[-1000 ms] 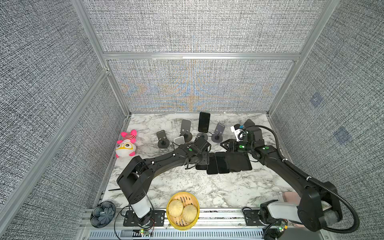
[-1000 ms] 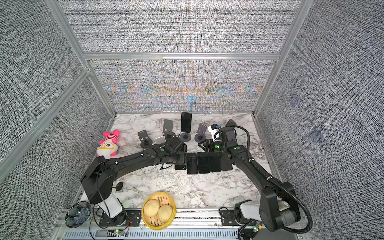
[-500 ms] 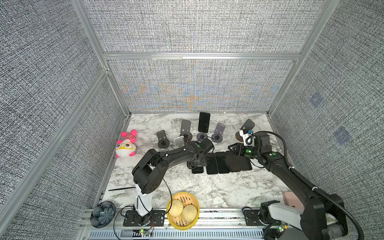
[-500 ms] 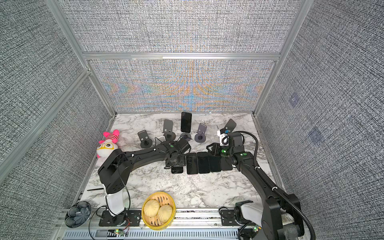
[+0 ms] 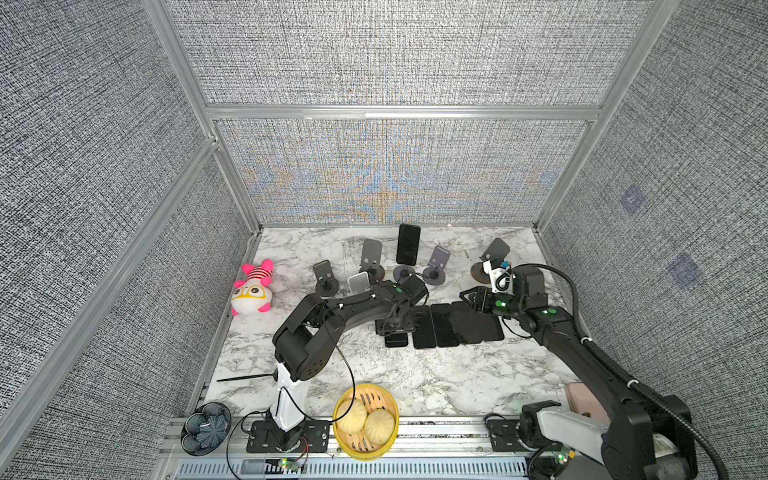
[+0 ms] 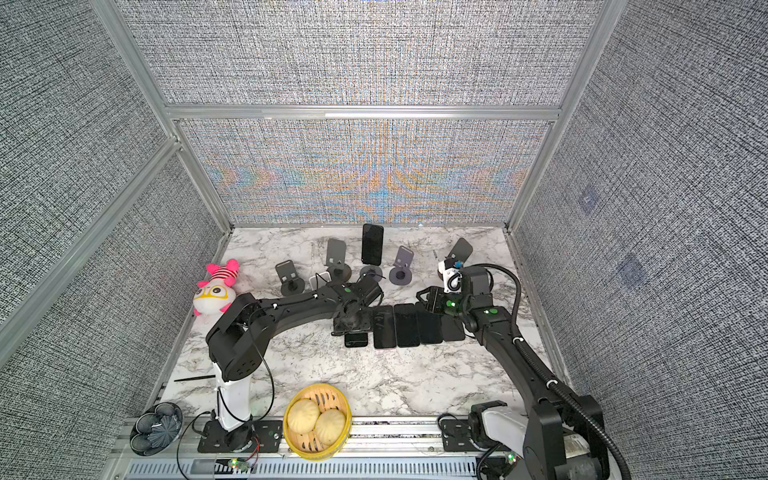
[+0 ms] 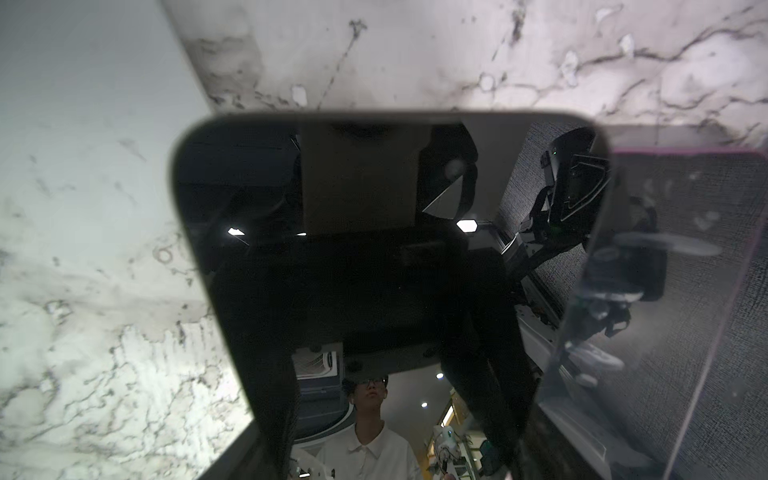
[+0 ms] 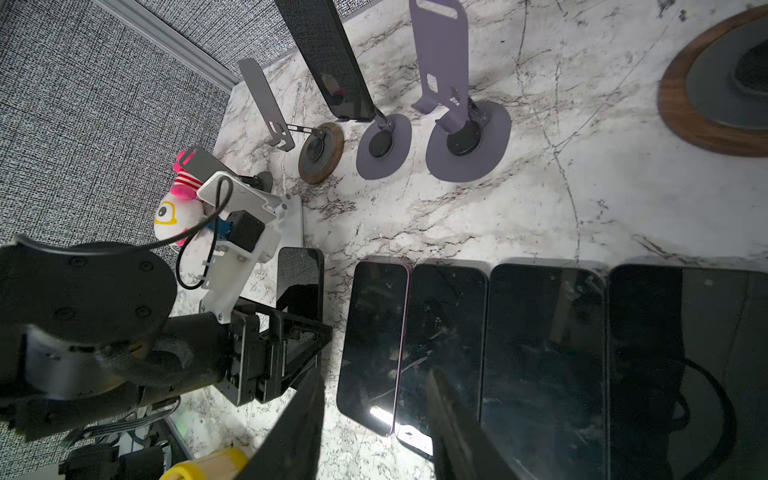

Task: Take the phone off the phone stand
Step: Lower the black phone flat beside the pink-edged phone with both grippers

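Black-glassed and face up, the dark phone sits low at the left end of a row of five phones in the middle of the marble table. From where I stand I cannot tell whether it rests on the stone or hangs just over it. The left gripper is straight above it. The left wrist view shows its fingers clamped against the phone's two long edges, with the purple-edged neighbour just beside.

Toward the back wall an upright phone leans in its stand, untouched. Empty stands flank it:
- a silver one just behind the left gripper
- a small black one
- a grey one on a wooden foot
- a purple one
- a dark one at the far right

The right gripper hovers over the right end of the row, its jaws apart with nothing between them. Its wrist view looks past both fingers onto the screens.

Out at the edges are a pink-and-white plush toy by the left wall and a bamboo steamer holding two buns at the front.
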`<state>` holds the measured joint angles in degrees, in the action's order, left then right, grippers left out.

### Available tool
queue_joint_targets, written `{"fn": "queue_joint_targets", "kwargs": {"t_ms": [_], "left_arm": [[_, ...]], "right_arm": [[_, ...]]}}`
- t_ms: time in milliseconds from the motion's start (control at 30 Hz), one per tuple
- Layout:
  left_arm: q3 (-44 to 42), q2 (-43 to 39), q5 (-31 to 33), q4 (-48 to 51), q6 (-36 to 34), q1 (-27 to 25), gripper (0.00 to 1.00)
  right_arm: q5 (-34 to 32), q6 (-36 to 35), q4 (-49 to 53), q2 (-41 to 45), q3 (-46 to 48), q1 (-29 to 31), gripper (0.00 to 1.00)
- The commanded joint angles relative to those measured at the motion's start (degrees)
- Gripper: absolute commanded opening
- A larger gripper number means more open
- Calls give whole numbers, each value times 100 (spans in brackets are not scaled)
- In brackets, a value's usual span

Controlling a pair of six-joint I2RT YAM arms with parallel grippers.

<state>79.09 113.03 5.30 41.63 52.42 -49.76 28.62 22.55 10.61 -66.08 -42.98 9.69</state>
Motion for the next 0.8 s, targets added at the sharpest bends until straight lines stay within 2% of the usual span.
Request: {"fn": "queue_joint_targets", "kwargs": {"t_ms": [0,400,533,767], "left_arm": [[1,0,-33,-167,-101,8,34],[-142,48,-133,-398,-16,27,41],[-196,48,-135,-468,-27,27,49],[-328,48,-257,-661,-61,36,68]], "right_arm": [[12,-37,-7,17,14,-17,42],[-6,-18,-7,42,18,-17,42],[-15,-22,-5,34,18,-20,42],[-23,-18,7,29,13,-18,42]]}}
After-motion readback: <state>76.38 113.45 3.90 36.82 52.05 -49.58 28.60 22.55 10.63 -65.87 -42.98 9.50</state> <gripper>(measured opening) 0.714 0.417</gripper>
